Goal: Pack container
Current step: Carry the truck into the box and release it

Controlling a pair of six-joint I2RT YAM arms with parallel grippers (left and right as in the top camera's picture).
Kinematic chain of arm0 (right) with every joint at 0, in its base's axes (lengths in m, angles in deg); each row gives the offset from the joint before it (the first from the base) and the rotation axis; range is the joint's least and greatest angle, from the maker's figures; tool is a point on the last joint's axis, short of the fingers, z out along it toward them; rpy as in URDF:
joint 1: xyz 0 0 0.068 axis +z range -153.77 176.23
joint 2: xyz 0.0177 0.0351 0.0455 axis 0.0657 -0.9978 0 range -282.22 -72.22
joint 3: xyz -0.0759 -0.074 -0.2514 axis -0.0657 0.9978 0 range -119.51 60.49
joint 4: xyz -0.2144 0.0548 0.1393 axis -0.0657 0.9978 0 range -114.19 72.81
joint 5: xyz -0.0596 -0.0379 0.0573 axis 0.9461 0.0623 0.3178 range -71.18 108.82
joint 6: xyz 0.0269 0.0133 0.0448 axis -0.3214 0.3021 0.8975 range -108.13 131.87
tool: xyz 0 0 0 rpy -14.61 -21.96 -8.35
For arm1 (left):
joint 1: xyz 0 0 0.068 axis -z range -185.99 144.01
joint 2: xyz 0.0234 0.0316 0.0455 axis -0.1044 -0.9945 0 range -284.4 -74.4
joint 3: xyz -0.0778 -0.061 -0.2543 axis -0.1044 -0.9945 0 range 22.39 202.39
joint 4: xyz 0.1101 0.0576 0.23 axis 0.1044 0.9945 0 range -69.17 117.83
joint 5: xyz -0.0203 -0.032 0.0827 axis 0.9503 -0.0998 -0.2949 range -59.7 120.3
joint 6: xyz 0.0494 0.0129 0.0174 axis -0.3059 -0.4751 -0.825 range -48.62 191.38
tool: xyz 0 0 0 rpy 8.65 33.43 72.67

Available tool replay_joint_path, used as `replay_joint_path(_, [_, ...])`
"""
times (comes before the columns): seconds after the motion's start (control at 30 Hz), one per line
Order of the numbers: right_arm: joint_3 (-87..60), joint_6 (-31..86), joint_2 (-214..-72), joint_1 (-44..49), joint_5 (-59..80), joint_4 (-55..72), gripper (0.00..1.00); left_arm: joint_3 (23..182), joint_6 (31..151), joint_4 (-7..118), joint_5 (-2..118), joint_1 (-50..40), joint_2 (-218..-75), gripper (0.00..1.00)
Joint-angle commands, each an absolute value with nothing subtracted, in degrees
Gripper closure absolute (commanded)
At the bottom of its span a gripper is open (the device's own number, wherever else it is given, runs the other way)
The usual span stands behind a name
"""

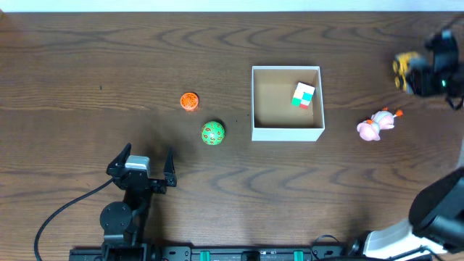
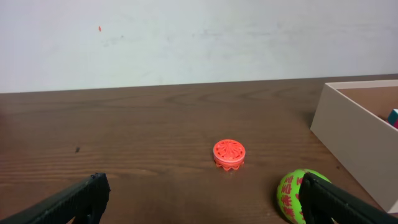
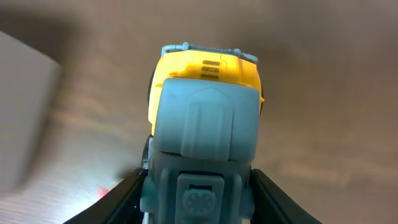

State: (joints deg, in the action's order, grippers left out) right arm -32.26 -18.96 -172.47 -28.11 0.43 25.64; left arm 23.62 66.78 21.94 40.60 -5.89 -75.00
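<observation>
The container (image 1: 287,132) is a square shallow box with white walls and a brown inside, at the table's middle; a white, red and green cube (image 1: 303,95) lies in it. Its corner also shows in the left wrist view (image 2: 354,134). My right gripper (image 1: 420,75) is at the far right edge, shut on a yellow and grey toy truck (image 3: 202,124), held above the table. My left gripper (image 1: 142,165) is open and empty near the front left. An orange ridged cap (image 1: 189,101) and a green ball (image 1: 213,133) lie ahead of it.
A pink pig toy (image 1: 376,125) lies on the table right of the container. The orange cap (image 2: 229,154) and green ball (image 2: 298,194) show in the left wrist view, the ball beside the right finger. A black cable runs from the left gripper.
</observation>
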Motion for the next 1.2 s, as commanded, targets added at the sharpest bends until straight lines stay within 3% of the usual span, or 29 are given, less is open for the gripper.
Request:
replay_joint_path(0.0, [-35.75, -16.44, -167.55, -21.55, -3.7, 26.34, 0.53, 22.62, 66.04, 23.86, 41.24, -6.09, -74.65, 0.02])
replay_joint_path(0.2, [-36.02, -16.44, -164.95, -7.96, -2.94, 26.88, 0.51, 22.62, 66.04, 23.86, 41.24, -6.09, -74.65, 0.02])
replay_joint_path(0.5, [-35.8, -16.44, -167.99, 6.95, 8.93, 31.25, 0.44, 22.62, 66.04, 23.86, 41.24, -6.09, -74.65, 0.02])
replay_joint_path(0.73, [-35.71, -16.44, -171.79, 9.81, 9.98, 32.76, 0.48, 22.62, 66.04, 23.86, 41.24, -6.09, -74.65, 0.02])
replay_joint_path(1.17, [-36.32, -14.98, -174.09, 9.68, 14.33, 31.14, 0.36, 22.62, 66.04, 23.86, 41.24, -6.09, -74.65, 0.02])
